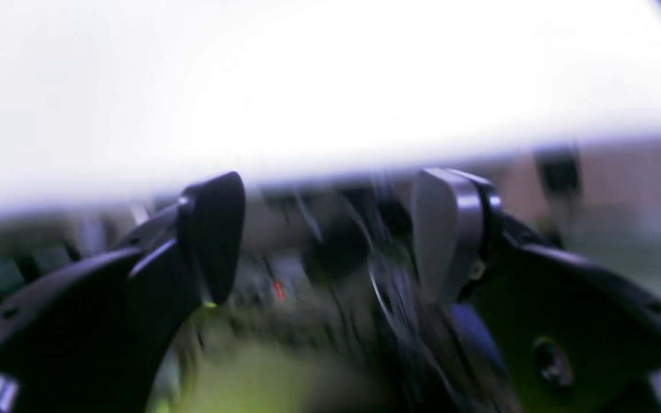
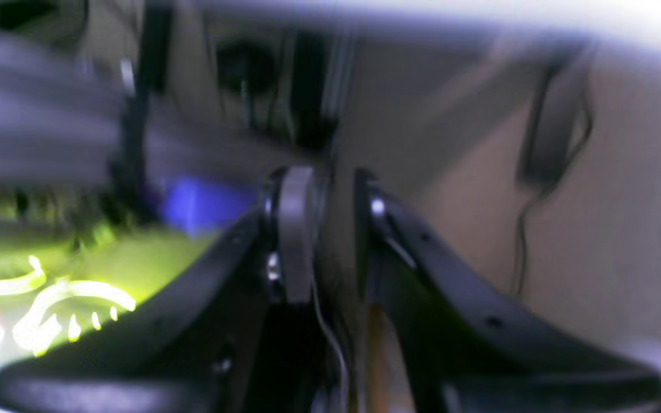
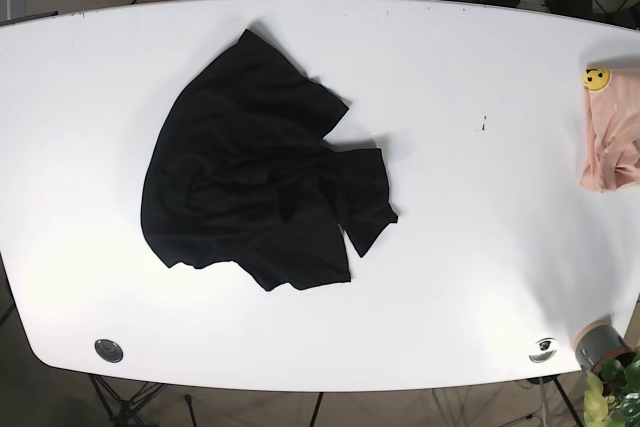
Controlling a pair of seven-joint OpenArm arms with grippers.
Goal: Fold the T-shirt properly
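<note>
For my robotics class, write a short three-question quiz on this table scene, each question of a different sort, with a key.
1. True or false: the black T-shirt lies neatly folded.
2. Which item sits at the table edge on the base view's right? A) pink cloth B) red book C) blue cup
3. Fill in: in the wrist view, the left gripper has its jaws ___.

Key: 1 false, it is crumpled; 2 A; 3 open, with nothing between them.
</note>
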